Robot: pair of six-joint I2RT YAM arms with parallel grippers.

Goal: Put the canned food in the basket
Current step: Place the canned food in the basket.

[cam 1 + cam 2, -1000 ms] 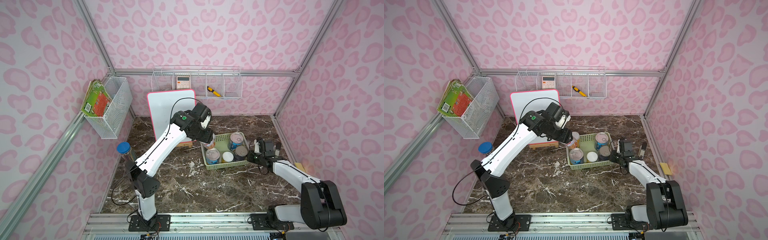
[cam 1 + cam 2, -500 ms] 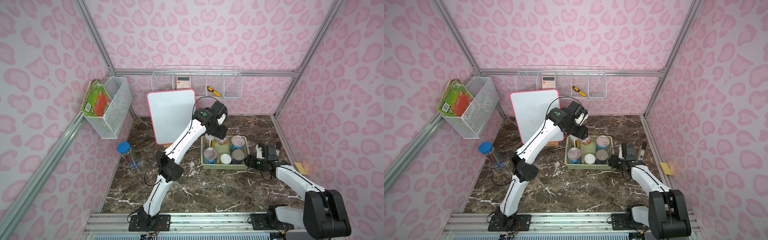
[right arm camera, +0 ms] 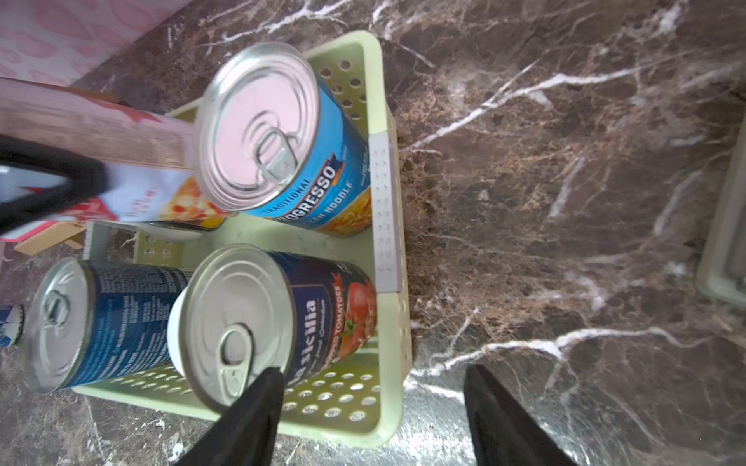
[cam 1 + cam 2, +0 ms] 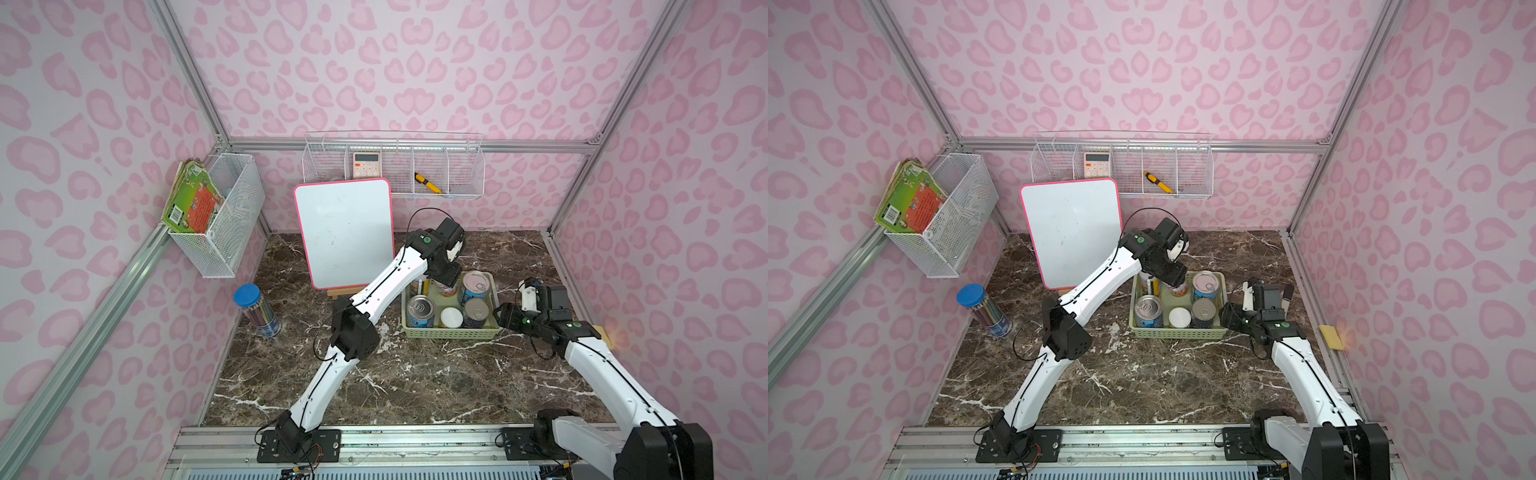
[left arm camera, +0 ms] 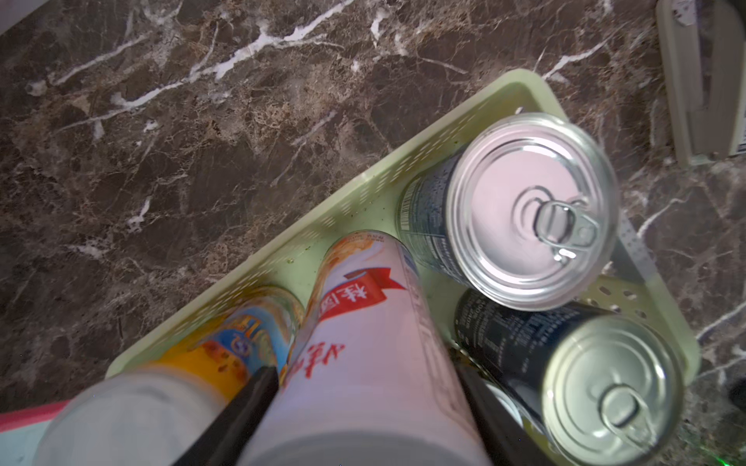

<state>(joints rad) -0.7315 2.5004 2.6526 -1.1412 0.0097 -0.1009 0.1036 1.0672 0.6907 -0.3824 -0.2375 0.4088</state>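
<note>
The pale green basket (image 4: 451, 333) (image 4: 1179, 332) stands right of centre with several cans upright in it: a silver-topped blue can (image 4: 420, 309), a white-lidded can (image 4: 451, 317) and a dark tomato can (image 4: 476, 311) in front. A blue soup can (image 3: 306, 161) stands at the back right. My left gripper (image 4: 446, 276) (image 5: 363, 373) is shut on a white-lidded can with a red and white label (image 5: 363, 322) (image 3: 153, 193). It holds that can tilted in the basket's back row, beside a yellow-labelled can (image 5: 226, 347). My right gripper (image 3: 371, 375) (image 4: 503, 315) is open and holds nothing, just outside the basket's right end.
A pink-framed whiteboard (image 4: 345, 232) on a stand leans behind the left arm. A blue-lidded pencil jar (image 4: 257, 309) stands at the left. Wire baskets hang on the left wall (image 4: 224, 224) and the back wall (image 4: 395, 170). A grey object (image 5: 694, 80) lies beyond the basket.
My left arm has carried its can rightward from the basket's left end to its back middle. My right gripper has opened and drawn back from the front right can.
</note>
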